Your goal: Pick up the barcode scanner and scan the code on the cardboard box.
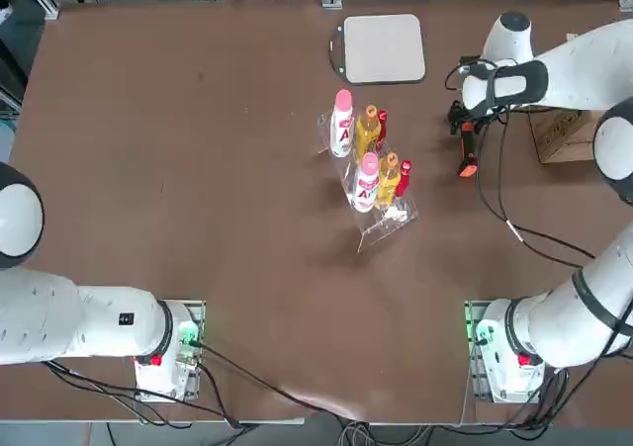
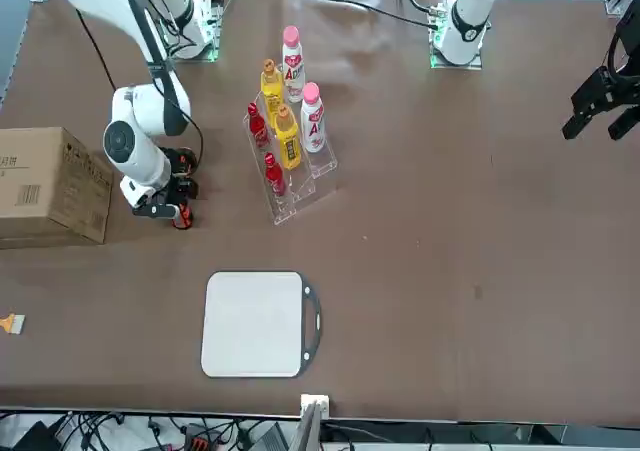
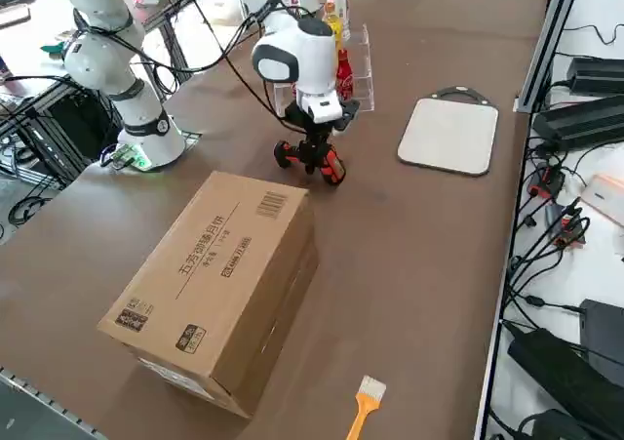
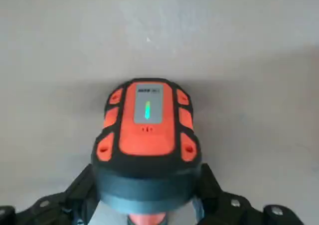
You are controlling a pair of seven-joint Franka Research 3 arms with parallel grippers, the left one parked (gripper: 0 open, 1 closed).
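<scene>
Right wrist view: the right gripper (image 4: 148, 179) stands open, the barcode scanner (image 4: 147, 140) between its fingers, contact unclear. Probably light, stiff, smooth plastic; best gripped squarely by the slimmer handle (image 4: 147, 219), palmward of the bulky head, lest it twist.

The cardboard box (image 3: 219, 284) sits on the brown worktop (image 3: 419, 264), printed with dark lettering and a barcode. Near one of its corners, an orange-handled brush (image 3: 367, 404) with pale bristles lies flat. Beyond the box, the right arm (image 3: 292, 52) reaches down to its black tool (image 3: 314, 147), where the black and orange-red barcode scanner (image 3: 332, 166) shows. Just past it, a clear tray (image 3: 363, 69) holds bottles (image 3: 344, 75). A pale board (image 3: 449, 135) with a dark handle lies flat, apart from the box.
</scene>
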